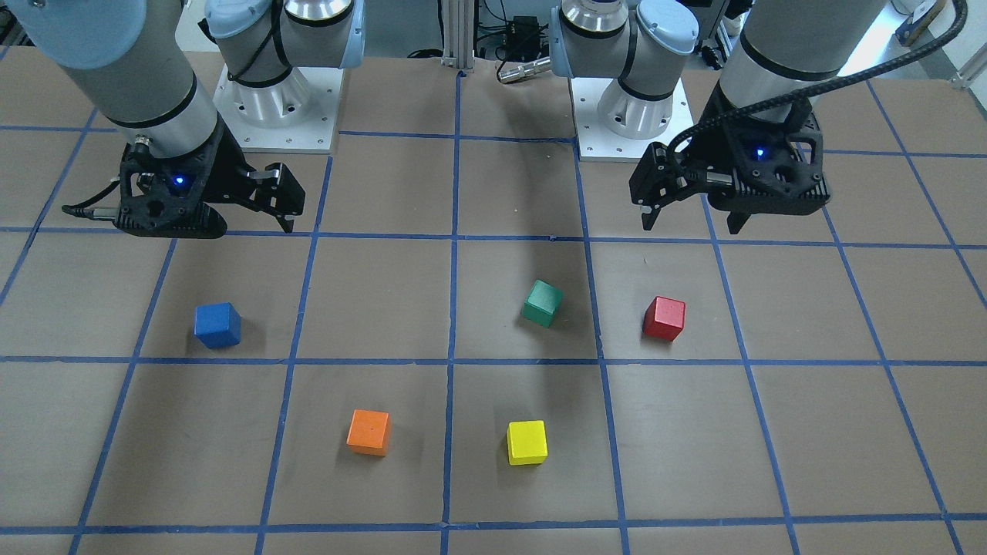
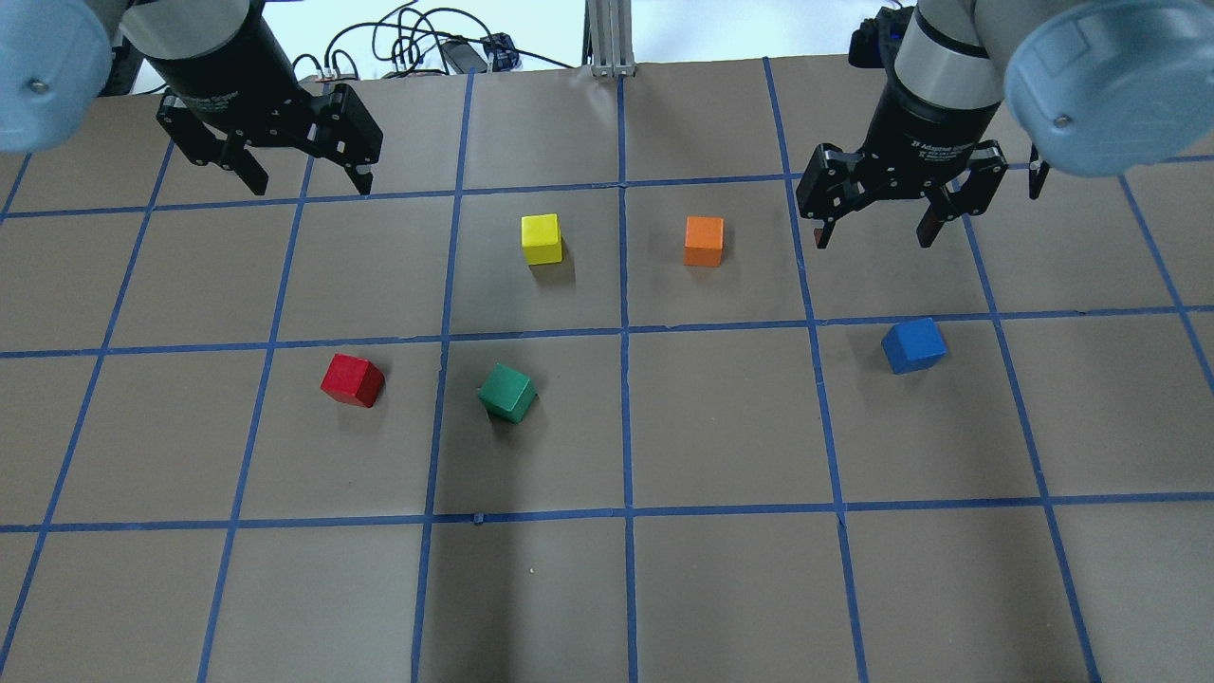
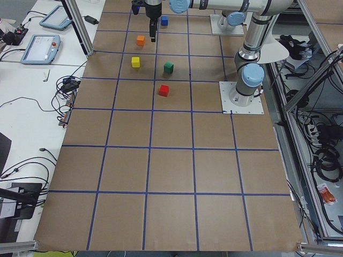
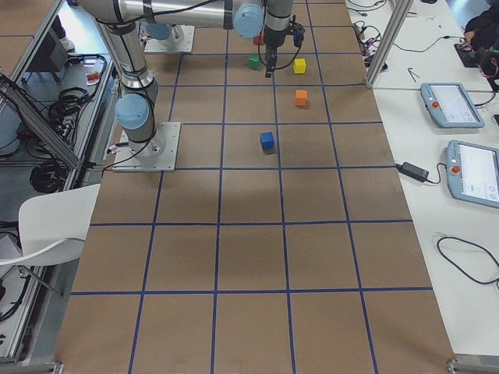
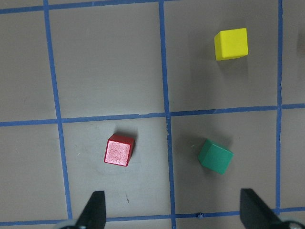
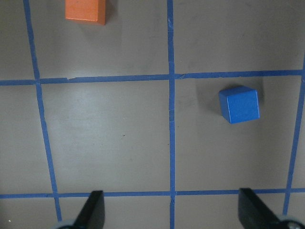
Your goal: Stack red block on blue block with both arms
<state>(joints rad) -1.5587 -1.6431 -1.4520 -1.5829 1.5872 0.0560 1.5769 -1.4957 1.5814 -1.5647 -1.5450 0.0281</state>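
The red block (image 2: pixel 352 379) sits on the table on my left side; it also shows in the front view (image 1: pixel 664 317) and the left wrist view (image 5: pixel 118 150). The blue block (image 2: pixel 913 345) sits on my right side, also in the front view (image 1: pixel 217 324) and the right wrist view (image 6: pixel 239 104). My left gripper (image 2: pixel 306 178) hangs open and empty high above the table, well apart from the red block; it shows in the front view (image 1: pixel 692 223) too. My right gripper (image 2: pixel 874 233) hangs open and empty above the table, away from the blue block.
A green cube (image 2: pixel 506 393) lies tilted next to the red block. A yellow cube (image 2: pixel 542 238) and an orange cube (image 2: pixel 704 240) sit in the middle. Blue tape lines grid the brown table (image 2: pixel 721 427). Both arm bases (image 1: pixel 277 108) stand at my edge.
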